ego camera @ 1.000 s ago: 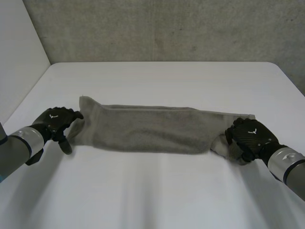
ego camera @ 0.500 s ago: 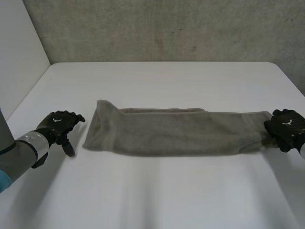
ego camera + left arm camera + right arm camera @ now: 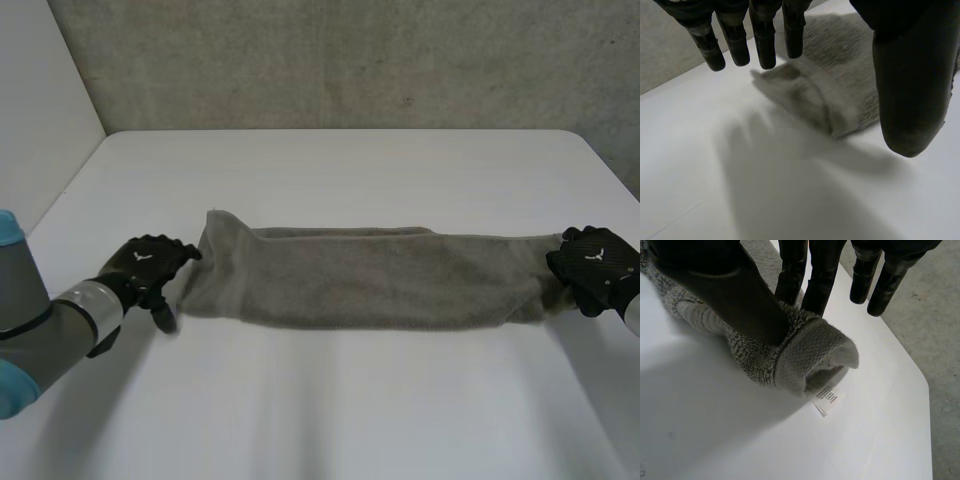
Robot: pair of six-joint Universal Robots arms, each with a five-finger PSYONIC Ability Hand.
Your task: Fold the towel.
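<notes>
Now, your right hand [image 3: 596, 268] pinched one end of the long grey terry towel [image 3: 365, 278], stretched flat across the white table [image 3: 330, 410]; your left hand [image 3: 150, 266] hovered loose, unclenched, just beside its other end.

Bare table [image 3: 330, 400] flanks the towel [image 3: 370, 280] front and back — wall [image 3: 330, 60] beyond.

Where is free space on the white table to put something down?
The white table is bare beyond the grey terry towel, to its far edge, and between towel and robot. It is crowded at the towel's ends, by the black left hand and right hand.
</notes>
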